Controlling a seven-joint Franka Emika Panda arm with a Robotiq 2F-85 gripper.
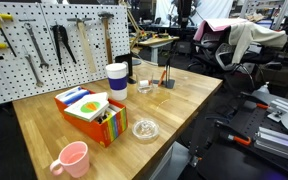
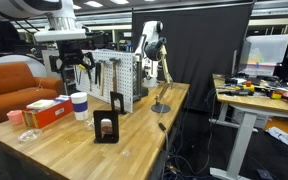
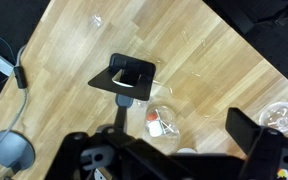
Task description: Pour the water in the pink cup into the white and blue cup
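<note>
— Pink cup (image 1: 72,158): where is it sitting?
— Upright on the near corner of the counter (image 1: 184,95), with its handle toward the edge and nothing touching it. Behind it is the orange box (image 1: 89,112), then the white and blue cup (image 1: 116,80), well apart from the pink one.
— And your tool?
— My tool (image 2: 74,80) hangs above the counter, jaws wide, holding nothing. I'd descend over the pink cup's body, grip it square, lift it level so no water slops, and clear the box on the way.
— Surroundings?
— Pale wood planks, a glass dish (image 1: 144,129), a pegboard (image 1: 44,45) of hand tools behind, and an office chair (image 1: 206,45) beyond.
</note>
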